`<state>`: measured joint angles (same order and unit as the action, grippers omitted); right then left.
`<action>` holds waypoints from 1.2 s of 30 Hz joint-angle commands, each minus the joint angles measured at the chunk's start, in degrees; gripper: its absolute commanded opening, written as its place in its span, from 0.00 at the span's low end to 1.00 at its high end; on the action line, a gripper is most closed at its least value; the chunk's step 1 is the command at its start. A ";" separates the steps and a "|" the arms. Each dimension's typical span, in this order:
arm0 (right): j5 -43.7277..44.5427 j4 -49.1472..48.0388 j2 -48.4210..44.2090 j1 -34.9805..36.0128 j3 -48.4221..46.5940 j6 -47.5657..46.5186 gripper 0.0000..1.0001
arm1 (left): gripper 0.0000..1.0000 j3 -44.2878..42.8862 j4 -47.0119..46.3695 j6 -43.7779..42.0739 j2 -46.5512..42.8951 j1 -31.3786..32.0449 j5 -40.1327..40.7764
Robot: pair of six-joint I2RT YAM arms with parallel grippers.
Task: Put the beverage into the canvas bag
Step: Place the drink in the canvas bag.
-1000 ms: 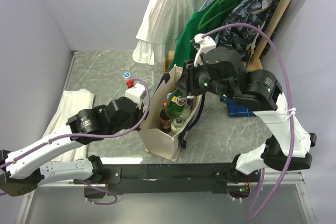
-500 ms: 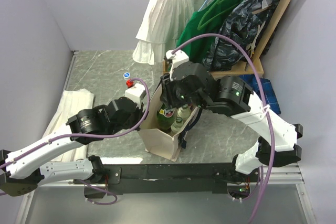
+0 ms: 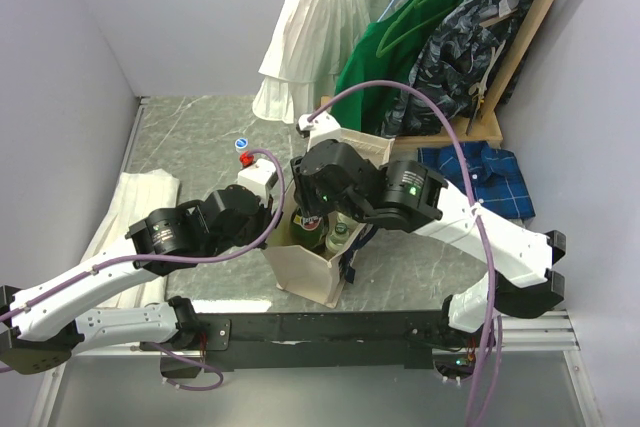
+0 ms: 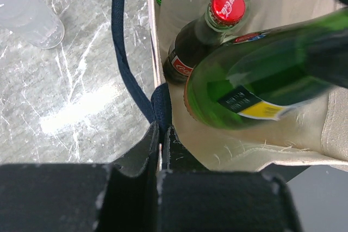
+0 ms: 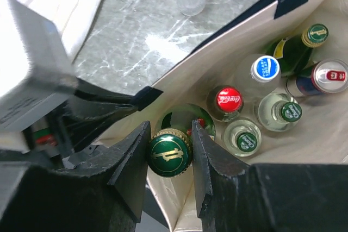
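The right tool [image 5: 169, 134] gripped a green glass bottle [image 5: 169, 154] by its gold-printed cap, one finger on each side of the neck. The bottle hung over the open mouth of the canvas bag [image 3: 305, 272]. In the left wrist view it leaned at a slant, its base just inside the rim and next to a Coca-Cola bottle [image 4: 227, 5] standing in the bag. More capped bottles and a can stood deeper inside. The left tool [image 4: 161, 131] was closed tight on the bag's near rim, beside a navy handle [image 4: 122, 52]. A clear plastic bottle [image 4: 27, 20] stood on the marble table [image 3: 200, 137], apart from the bag.
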<state>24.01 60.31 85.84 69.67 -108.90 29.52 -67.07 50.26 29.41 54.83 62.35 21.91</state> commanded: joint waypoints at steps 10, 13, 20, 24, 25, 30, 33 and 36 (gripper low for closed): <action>5.69 -13.55 -5.33 0.73 6.68 3.52 0.00 | 0.01 -1.31 -3.50 0.03 -2.36 0.14 2.00; 7.19 -14.43 -5.77 0.91 8.70 4.49 0.00 | 0.01 -1.49 -3.42 0.03 -2.36 0.14 1.56; 6.49 -16.46 -6.65 1.00 11.96 5.46 0.00 | 0.01 -2.01 -3.33 -0.49 -1.74 0.14 1.03; 5.26 -17.42 -6.39 1.35 13.36 5.90 0.00 | 0.01 -2.10 -3.59 -0.49 -1.57 0.23 0.94; 5.26 -17.42 -6.30 1.52 13.54 6.08 0.00 | 0.01 -2.19 -3.59 -0.41 -1.48 0.23 0.94; 6.14 -16.37 -5.34 2.49 13.10 6.95 0.00 | 0.01 -2.72 -3.68 -0.49 -1.30 0.23 0.59; 6.57 -16.63 -4.98 3.01 13.80 7.48 0.00 | 0.01 -2.98 -3.85 -0.76 -1.30 0.14 0.32; 7.54 -16.90 -4.63 3.54 14.68 7.92 0.00 | 0.01 -3.24 -3.59 -1.02 -1.04 0.14 0.15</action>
<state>27.79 50.96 83.59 72.25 -94.04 35.46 -67.09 50.24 29.32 54.89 62.35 21.85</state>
